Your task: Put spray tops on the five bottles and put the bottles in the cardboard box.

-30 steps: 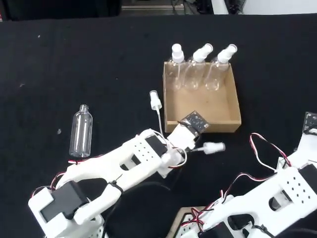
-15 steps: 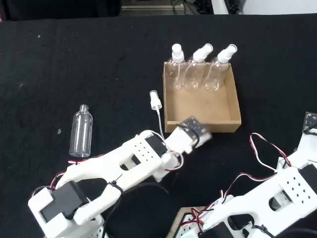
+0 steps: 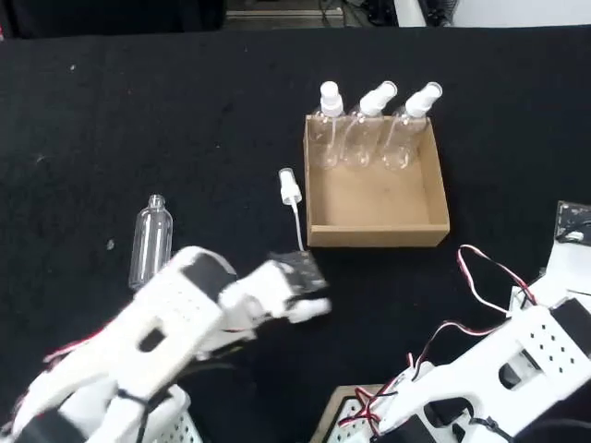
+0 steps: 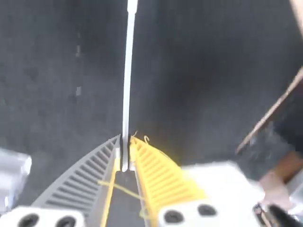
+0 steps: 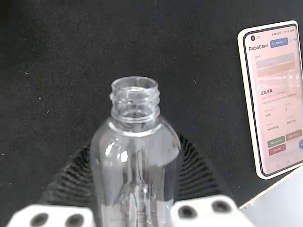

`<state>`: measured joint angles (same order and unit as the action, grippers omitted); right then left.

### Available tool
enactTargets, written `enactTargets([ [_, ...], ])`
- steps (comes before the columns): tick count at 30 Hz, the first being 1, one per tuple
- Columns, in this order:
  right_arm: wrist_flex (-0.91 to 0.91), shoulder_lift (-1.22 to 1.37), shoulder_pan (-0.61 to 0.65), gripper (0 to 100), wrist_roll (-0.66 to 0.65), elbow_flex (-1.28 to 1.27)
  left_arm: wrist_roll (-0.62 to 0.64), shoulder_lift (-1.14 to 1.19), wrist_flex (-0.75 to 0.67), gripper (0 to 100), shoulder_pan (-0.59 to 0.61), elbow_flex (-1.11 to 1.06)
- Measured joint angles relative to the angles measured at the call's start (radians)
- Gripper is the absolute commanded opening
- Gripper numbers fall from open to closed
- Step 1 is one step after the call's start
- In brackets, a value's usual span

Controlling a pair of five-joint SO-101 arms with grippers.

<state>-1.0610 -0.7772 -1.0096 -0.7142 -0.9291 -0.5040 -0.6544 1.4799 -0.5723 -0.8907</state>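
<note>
My left gripper (image 4: 124, 140) is shut on the thin dip tube (image 4: 128, 71) of a spray top. In the high view this gripper (image 3: 297, 282) hangs in front of the cardboard box (image 3: 377, 236), and the white spray head (image 3: 311, 309) pokes out beside it. My right gripper (image 5: 135, 189) is shut on a clear bottle (image 5: 135, 156) with a bare, open neck. Three capped bottles (image 3: 362, 129) stand along the box's far wall. One uncapped bottle (image 3: 150, 243) lies on the table at the left. A loose spray top (image 3: 290, 189) lies just left of the box.
A phone (image 5: 277, 97) with a lit screen lies on the black cloth near the right arm (image 3: 526, 355). Red and white wires (image 3: 489, 277) loop off that arm. The box's front half has bare floor.
The left arm has swung left and toward the table's front, away from the box's front wall, carrying the spray top with it. The right arm has hardly shifted.
</note>
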Motion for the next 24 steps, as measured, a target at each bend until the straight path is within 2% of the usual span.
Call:
enactTargets([
  [4,-0.003,0.000,0.005,1.1,0.000,0.000,-0.172,-0.124,0.071,5,0.184,-0.054],
  [7,-0.020,0.000,0.032,1.1,0.000,0.000,-0.281,-0.169,0.071,16,0.304,-0.060],
  [11,-0.025,0.000,0.064,1.1,0.000,0.000,-0.404,-0.169,0.115,31,0.350,-0.063],
  [14,-0.025,0.000,0.077,1.1,0.014,0.000,-0.448,-0.133,0.141,31,0.351,-0.061],
  [19,-0.025,0.000,0.084,1.1,0.037,0.000,-0.448,-0.074,0.143,29,0.347,0.049],
  [24,-0.028,0.000,0.086,1.1,0.038,0.000,-0.252,0.009,0.110,29,0.195,0.190],
])
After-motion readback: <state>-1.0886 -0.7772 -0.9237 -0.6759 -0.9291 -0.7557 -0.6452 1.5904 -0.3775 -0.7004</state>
